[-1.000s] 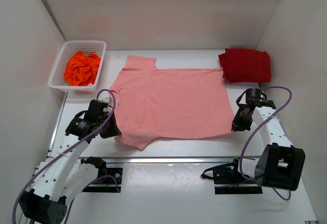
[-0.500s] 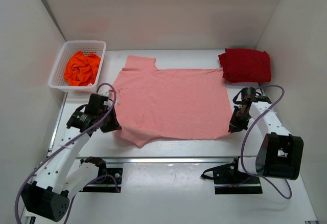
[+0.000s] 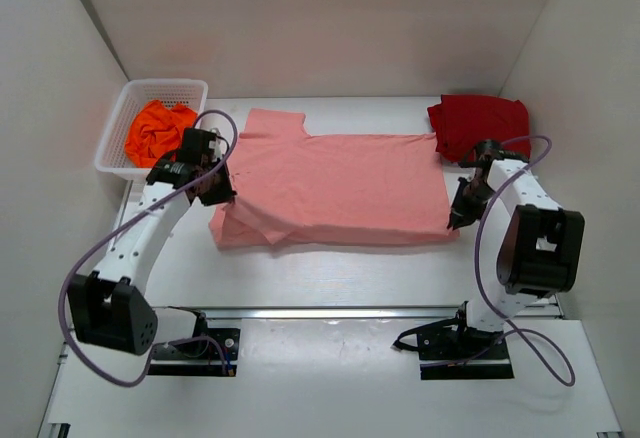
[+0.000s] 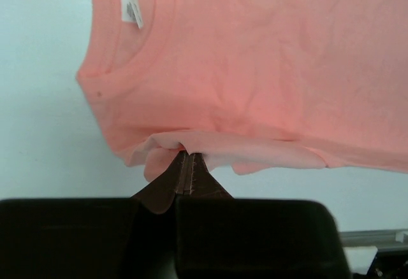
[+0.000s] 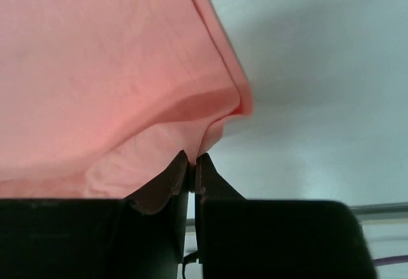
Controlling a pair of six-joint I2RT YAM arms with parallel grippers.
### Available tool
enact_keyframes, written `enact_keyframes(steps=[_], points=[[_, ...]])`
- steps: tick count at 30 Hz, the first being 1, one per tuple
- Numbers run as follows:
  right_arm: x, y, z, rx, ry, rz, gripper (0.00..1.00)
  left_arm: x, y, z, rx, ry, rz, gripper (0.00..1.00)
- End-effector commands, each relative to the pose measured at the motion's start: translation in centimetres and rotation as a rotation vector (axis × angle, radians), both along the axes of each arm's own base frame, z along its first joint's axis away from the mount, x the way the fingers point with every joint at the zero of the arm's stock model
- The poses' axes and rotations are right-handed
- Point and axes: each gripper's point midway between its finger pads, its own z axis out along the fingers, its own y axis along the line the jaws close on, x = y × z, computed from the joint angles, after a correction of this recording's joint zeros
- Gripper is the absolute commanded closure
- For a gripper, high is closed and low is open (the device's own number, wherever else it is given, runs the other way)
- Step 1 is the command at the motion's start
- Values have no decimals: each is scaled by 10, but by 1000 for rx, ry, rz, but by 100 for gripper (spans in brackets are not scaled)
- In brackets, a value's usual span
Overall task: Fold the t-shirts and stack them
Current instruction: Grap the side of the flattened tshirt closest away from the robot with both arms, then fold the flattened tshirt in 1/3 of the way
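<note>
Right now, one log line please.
phase: folding | left tool: shut on salmon-pink shirt | right tool: shut on same shirt | dark red shirt: folded, far right | orange shirt: in basket

basket (image 3: pixel 165 83) far left, red shirt (image 3: pixel 482 126) far right

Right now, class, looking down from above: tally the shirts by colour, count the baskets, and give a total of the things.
pink shirt: 1
red shirt: 1
orange shirt: 1
white basket: 1
Total: 4
</note>
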Motion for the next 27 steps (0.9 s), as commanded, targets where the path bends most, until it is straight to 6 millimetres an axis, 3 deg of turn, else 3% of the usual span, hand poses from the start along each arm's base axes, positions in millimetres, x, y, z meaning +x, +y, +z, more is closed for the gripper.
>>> enact_keyframes(steps=[1, 7, 14, 16, 18, 19, 23, 27], points=[[22, -4, 1, 4, -15, 13, 100, 37, 12, 21, 47, -93, 14, 100], [57, -9, 0, -2, -19, 18, 100, 73, 22, 19, 71, -124, 32, 100], [98, -9, -4, -20, -20, 34, 100, 105, 26, -9, 106, -85, 33, 100], [114, -10, -1, -33, -31, 22, 89, 120, 22, -15, 77, -92, 38, 56], [122, -13, 5, -60, -62, -4, 73, 128, 21, -9, 67, -115, 48, 49], [126, -15, 9, -90, -88, -8, 72, 131, 24, -7, 71, -122, 59, 47], [125, -15, 22, -186, -144, 0, 60, 124, 24, -1, 79, -132, 45, 46], [107, -10, 19, -204, -154, 2, 57, 94, 23, -25, 60, -90, 45, 47]])
